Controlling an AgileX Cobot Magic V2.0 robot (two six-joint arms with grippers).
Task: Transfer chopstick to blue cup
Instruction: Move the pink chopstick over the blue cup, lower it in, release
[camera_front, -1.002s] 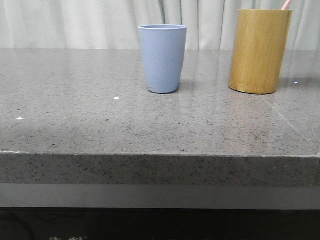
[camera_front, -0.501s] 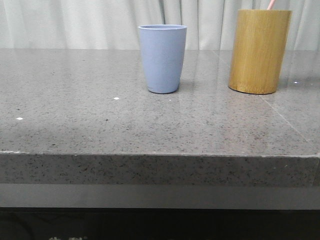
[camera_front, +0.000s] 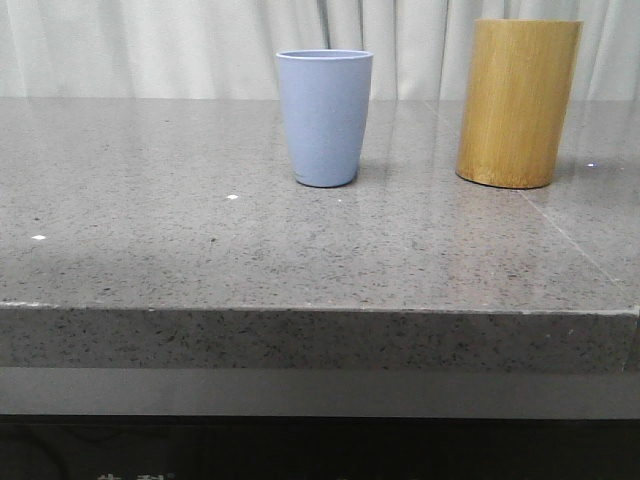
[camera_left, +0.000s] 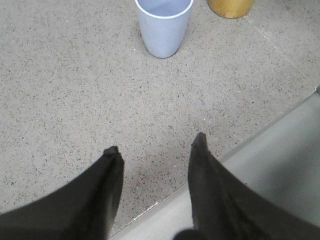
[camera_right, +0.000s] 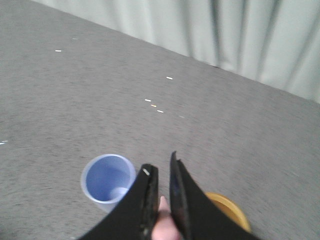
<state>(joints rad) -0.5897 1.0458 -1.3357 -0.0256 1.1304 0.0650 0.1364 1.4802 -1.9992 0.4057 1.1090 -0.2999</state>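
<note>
**Chopstick lifted clear, blue cup still waiting**

Chopstick (camera_right: 161, 210) rides pinched between the nearly closed jaws of the right gripper (camera_right: 161, 170), seen from the wrist camera high above the grey stone counter (camera_front: 200, 250). Just a short pale pink stretch shows between the black fingers; the rest is hidden behind them, so its full length and tilt cannot be judged. Below sit the blue cup (camera_right: 107, 181), its inside apparently bare, and just beside it the rim of the tan bamboo holder (camera_right: 227, 207), partly cut off by the fingers and the picture edge. Judging by this, the pick-up is done and the carry is under way; lining the stick up over the cup, lowering it in and letting go remain. The left gripper (camera_left: 156, 145) hangs low near the counter's front edge, jaws spread and holding nothing, the cup well ahead of it. The wrist picture is soft, so how firmly the stick is held is hard to make out.
</note>
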